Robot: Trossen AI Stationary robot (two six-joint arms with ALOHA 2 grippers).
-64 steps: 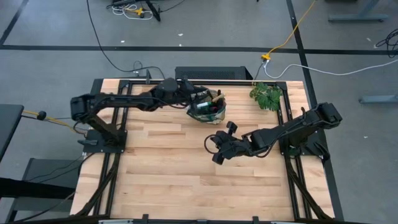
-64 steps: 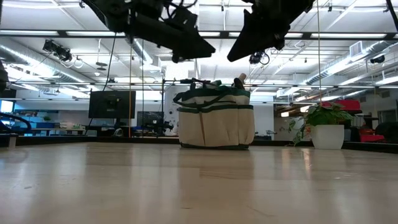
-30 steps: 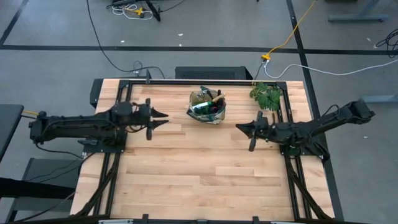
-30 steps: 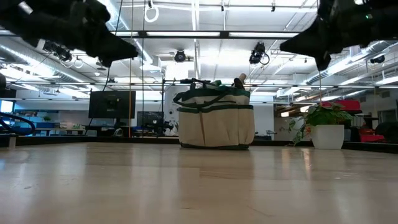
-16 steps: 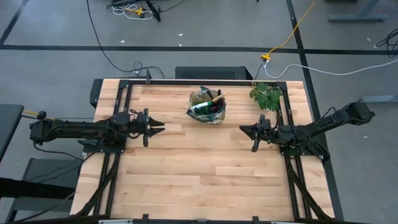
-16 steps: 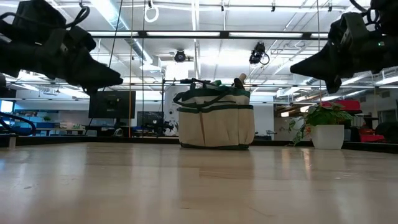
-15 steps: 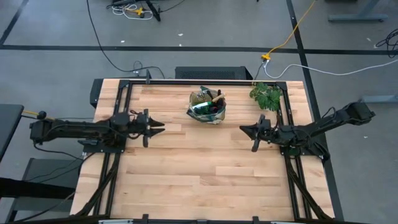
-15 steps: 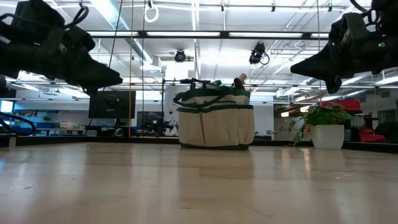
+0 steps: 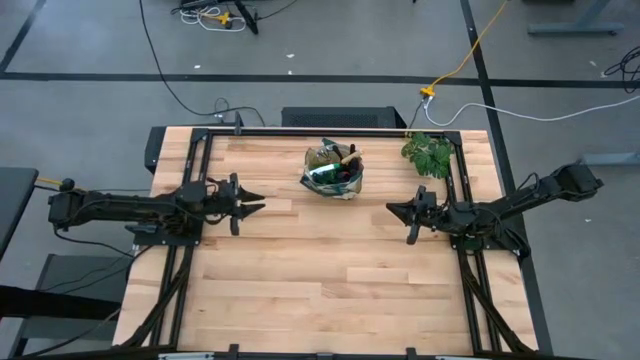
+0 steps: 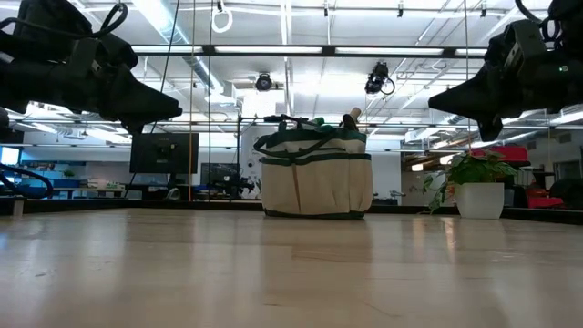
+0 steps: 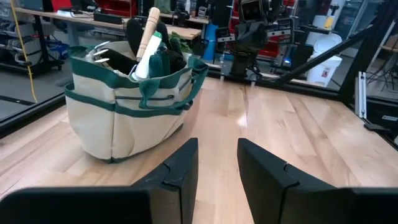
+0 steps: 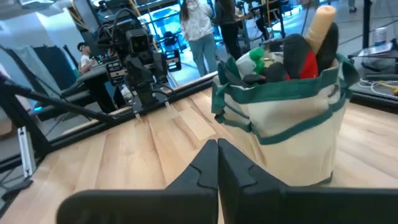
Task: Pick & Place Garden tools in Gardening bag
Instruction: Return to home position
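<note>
Gardening bag [image 9: 333,172] stands upright at the far middle of the table [image 9: 300,280], beige canvas with dark green trim. It is well apart from both arms.

Bag is full. A pale wooden handle [image 11: 148,34] sticks up out of the top at a slant. Metal rake tines [image 11: 99,53] show at the rim on one side. A red glove [image 12: 306,62] and dark bundled items are packed beside the handle. Something green and white [image 12: 254,60] sits against the rim; I can't make out what it is.

Left gripper [image 9: 258,202] hangs over the left side of the table, pointing inward toward the middle and off the surface. Its two fingers [image 11: 180,168] stand apart with a clear gap and nothing between them.

Right gripper [image 9: 391,208] hangs over the right side, pointing inward the opposite way, also raised off the wood. Its fingers [image 12: 208,165] are pressed together and hold nothing.

The two grippers face each other across bare boards, the bag farther back between them.

Leafy plant [image 9: 430,155] in a white pot [image 10: 480,199] stands at the far right corner, to the bag's right.

A person [image 12: 199,25] stands in the room beyond the table.
</note>
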